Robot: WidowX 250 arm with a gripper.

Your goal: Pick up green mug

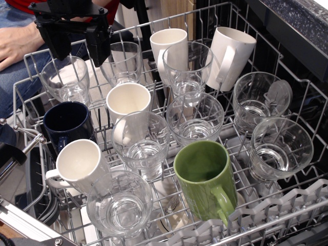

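Observation:
The green mug (204,179) stands upright in the front right of the dishwasher rack (287,215), glossy olive-green, its loop handle facing the front right. My gripper (77,43) is at the top left, high above the rack's back left corner, far from the green mug. Its two black fingers (56,38) hang down with a wide gap between them and hold nothing.
The rack holds several clear glasses (141,141), white mugs (79,164) (128,102) (168,46) (231,54) and a dark navy mug (67,123). Glasses crowd the green mug on the left, back and right. A person's hand (15,43) rests at the top left.

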